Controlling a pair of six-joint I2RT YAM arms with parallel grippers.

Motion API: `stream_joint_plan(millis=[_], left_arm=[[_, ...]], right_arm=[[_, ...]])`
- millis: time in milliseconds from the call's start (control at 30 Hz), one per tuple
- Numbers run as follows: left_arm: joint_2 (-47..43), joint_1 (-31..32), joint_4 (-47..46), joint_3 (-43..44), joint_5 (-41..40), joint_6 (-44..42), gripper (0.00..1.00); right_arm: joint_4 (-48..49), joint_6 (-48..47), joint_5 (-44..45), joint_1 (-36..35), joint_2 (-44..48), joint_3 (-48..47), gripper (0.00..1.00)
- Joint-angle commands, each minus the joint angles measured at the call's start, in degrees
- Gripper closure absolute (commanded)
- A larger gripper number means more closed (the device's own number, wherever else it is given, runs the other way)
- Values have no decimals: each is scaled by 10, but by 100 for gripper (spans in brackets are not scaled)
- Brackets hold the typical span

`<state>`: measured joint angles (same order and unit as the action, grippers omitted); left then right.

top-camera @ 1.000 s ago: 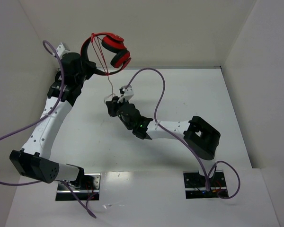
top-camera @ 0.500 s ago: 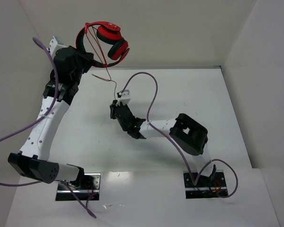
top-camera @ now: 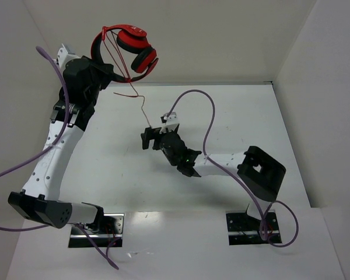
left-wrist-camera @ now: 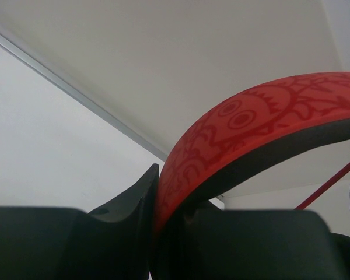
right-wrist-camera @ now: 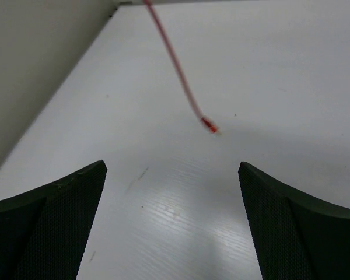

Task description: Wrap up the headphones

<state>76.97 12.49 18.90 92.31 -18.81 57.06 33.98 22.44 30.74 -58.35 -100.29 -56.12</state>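
Observation:
The headphones [top-camera: 130, 51], red ear cups on a red-and-black headband, hang in the air at the back left near the wall. My left gripper [top-camera: 111, 74] is shut on the headband [left-wrist-camera: 251, 116], which fills the left wrist view between the jaws of the left gripper [left-wrist-camera: 163, 204]. The thin red cable [top-camera: 142, 105] loops over the band and hangs down above the table. Its plug end [right-wrist-camera: 209, 125] hangs free in the air just ahead of my right gripper [right-wrist-camera: 172, 175]. That right gripper [top-camera: 154, 132] stands wide open and holds nothing.
White walls close the table at the back [top-camera: 221, 41], left and right. Thick purple robot cables [top-camera: 207, 125] arch over the right arm and hang beside the left arm. The two arm bases sit at the near edge.
My right gripper has opened and let go of the red cable, and its arm has drawn back to the right. The left arm lifted the headphones slightly up.

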Motion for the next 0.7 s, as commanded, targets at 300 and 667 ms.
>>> stream_joint_plan(millis=[300, 667], left_arm=[[-38, -2, -78, 11, -5, 18, 100], [-49, -2, -78, -6, -5, 18, 100]], right_arm=[[127, -100, -3, -2, 77, 10, 0], [159, -99, -74, 3, 91, -10, 0]])
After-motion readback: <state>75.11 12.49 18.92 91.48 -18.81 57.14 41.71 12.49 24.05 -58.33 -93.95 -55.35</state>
